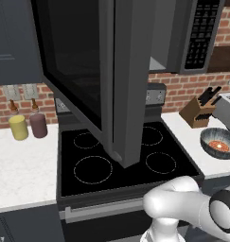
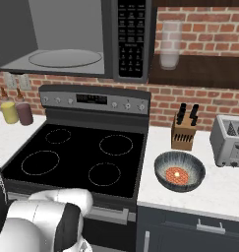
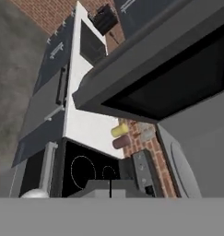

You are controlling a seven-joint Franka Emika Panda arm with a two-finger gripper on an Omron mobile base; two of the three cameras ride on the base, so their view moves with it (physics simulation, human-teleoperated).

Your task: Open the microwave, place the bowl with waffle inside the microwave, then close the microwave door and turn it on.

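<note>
Grey microwave door (image 1: 95,71) open; 1 bowl (image 2: 180,171) w/ 1 waffle (image 2: 176,173) on counter (image 2: 214,189); tool closed, empty.

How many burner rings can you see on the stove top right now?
4: on the stove top, back left, back right, front left, front right. The open microwave door partly covers the back ones in the left base view.
</note>
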